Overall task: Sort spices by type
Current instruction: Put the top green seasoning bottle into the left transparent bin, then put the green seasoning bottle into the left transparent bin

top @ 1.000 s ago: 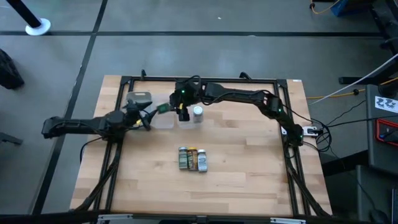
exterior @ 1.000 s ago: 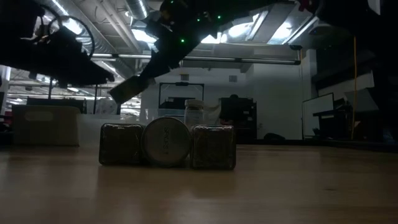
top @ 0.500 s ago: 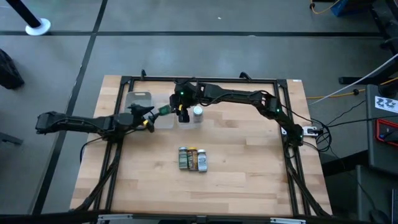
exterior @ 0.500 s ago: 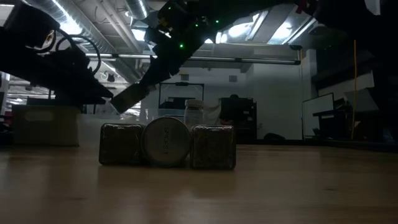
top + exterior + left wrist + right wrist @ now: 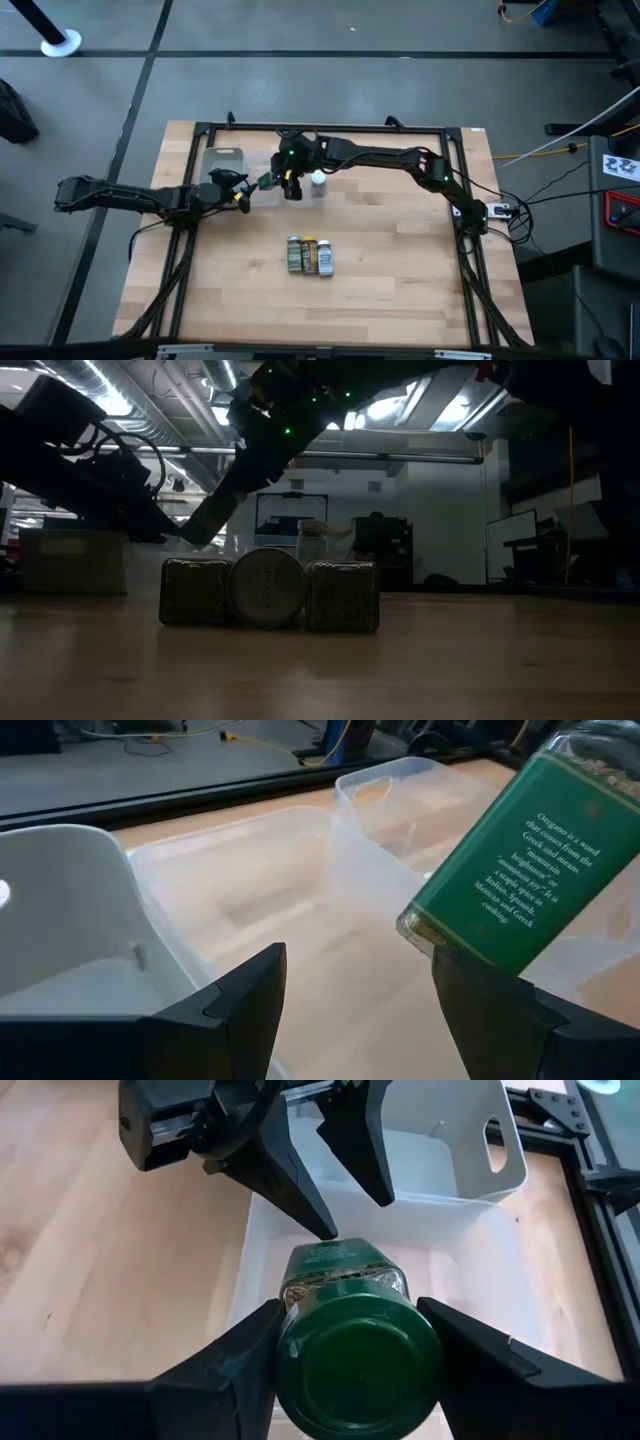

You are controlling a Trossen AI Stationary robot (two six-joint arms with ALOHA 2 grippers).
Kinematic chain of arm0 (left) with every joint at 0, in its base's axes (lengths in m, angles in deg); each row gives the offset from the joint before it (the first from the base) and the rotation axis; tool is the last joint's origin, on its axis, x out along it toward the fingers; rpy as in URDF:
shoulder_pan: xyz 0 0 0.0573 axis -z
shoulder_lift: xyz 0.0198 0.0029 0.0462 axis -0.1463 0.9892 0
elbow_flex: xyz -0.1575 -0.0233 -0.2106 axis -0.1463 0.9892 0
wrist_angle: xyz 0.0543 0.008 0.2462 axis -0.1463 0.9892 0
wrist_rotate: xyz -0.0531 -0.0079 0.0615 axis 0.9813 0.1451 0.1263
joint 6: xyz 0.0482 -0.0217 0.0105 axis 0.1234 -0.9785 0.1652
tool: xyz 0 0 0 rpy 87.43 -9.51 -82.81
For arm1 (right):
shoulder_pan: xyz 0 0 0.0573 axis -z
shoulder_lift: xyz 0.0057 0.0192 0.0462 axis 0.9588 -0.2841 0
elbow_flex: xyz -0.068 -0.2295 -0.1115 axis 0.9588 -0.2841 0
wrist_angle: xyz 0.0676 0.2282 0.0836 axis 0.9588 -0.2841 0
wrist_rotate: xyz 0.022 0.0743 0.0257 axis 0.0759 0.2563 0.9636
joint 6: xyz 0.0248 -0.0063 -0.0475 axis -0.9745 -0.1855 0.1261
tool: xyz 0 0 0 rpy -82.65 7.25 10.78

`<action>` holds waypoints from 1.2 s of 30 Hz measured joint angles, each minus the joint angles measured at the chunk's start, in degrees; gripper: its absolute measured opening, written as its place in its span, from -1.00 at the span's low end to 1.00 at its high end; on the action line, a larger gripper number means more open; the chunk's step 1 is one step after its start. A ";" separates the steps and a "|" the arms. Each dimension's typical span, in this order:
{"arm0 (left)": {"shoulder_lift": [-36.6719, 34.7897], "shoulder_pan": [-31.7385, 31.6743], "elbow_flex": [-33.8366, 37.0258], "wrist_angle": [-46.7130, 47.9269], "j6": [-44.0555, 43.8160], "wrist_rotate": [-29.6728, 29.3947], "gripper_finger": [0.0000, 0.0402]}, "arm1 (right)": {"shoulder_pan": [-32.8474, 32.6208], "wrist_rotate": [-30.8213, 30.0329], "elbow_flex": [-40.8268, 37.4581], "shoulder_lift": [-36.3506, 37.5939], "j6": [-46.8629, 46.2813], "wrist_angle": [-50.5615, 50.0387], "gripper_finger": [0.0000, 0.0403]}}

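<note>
**Green-lidded jar held over the clear bin**

A pale wooden table [image 5: 380, 250] inside a black frame stands on a grey floor; the low view looks past it into a dim hall with bright ceiling lights and dark shelving.

The right gripper [image 5: 350, 1345] has its two dark fingers [image 5: 235, 1355] clamped on either side of a green-lidded, green-labelled spice jar [image 5: 355, 1340]. The jar hangs tilted above a clear plastic bin [image 5: 470, 1270] at the table's far-left part, its long axis slanting, lid toward the right wrist and base toward the left arm (the white label text shows in the left wrist view [image 5: 530, 870]). The left gripper [image 5: 350, 1010] sits just beside it with its fingers spread apart, holding nothing, tips close to the jar's base.

A white-lidded jar [image 5: 318, 180] stands upright near the right gripper. Three more small jars [image 5: 310, 255] lie touching in a row mid-table.
</note>
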 joint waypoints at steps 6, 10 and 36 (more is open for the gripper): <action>0.29 0.00 0.00 -1.06 0.07 0.11 0.18 | -0.31 0.33 0.00 -2.57 -0.54 2.82 0.06; 0.37 0.00 0.00 -1.48 0.43 0.09 0.18 | -0.75 0.03 0.02 -2.92 -0.54 2.86 0.06; 0.72 0.00 0.00 -1.46 0.25 3.13 0.18 | -0.72 -1.50 0.02 -3.17 -0.47 2.44 0.22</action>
